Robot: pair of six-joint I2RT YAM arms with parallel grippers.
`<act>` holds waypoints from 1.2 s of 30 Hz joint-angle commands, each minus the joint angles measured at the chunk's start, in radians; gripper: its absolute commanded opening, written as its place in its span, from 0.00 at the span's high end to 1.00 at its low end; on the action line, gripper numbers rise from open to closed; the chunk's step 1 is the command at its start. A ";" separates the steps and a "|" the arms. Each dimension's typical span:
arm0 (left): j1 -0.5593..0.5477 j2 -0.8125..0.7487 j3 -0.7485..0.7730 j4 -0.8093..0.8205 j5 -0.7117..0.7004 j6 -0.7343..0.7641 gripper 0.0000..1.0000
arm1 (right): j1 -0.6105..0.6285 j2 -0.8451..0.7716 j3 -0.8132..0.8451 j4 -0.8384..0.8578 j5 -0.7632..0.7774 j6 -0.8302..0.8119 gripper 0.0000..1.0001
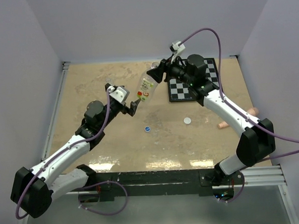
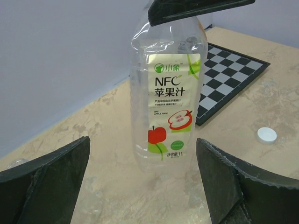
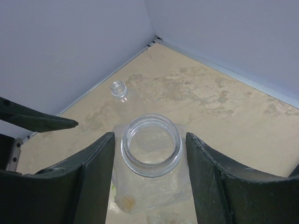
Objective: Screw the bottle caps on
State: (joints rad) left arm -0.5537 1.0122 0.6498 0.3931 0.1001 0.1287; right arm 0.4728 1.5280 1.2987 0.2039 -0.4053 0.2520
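From my station I saw the right fingers (image 3: 88, 177) clamped on the tall bottle (image 1: 147, 88) just under its open mouth, one finger on each side of the shoulder. The bottle wore no cap, and through the right wrist camera I looked straight down into its bare threaded neck. It was toward the far middle of the surface (image 1: 89, 90), just left of the checkerboard (image 1: 193, 85). In the left wrist view its base hung in the air, clear of the surface. Its label, with a red apple and green print, faced the left arm.

The left fingers (image 2: 51, 177) were spread wide apart and held nothing. They sat high above the surface, pointed at the bottle's lower half, near it but not touching.

The blue cap (image 1: 147, 128) lay flat on the surface, nearer to me than the bottle and between the two arms. The white cap (image 1: 187, 120) lay to its right, apart from it, a little in front of the checkerboard's near edge. The short bottle (image 3: 118, 87) sat uncapped close to the foot of a wall, well apart from the tall one. A pinkish stick (image 1: 224, 123) lay on the right side of the surface, just beside the right arm.
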 commanded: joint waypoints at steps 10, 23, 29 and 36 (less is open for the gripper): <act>-0.129 0.143 0.050 0.220 -0.166 -0.007 0.00 | 0.056 -0.086 -0.030 0.031 0.074 0.093 0.94; -0.141 0.195 0.042 0.316 -0.182 -0.049 0.00 | 0.102 -0.095 -0.010 0.022 0.094 0.110 0.96; -0.146 0.213 0.044 0.332 -0.186 -0.041 0.00 | 0.115 -0.097 -0.010 0.017 0.094 0.118 0.96; -0.146 0.243 0.042 0.328 -0.209 -0.038 0.00 | 0.122 -0.104 -0.016 0.019 0.091 0.124 0.97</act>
State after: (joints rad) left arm -0.6956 1.2415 0.6601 0.6502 -0.0986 0.1055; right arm 0.5888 1.4780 1.2675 0.1909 -0.3294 0.3538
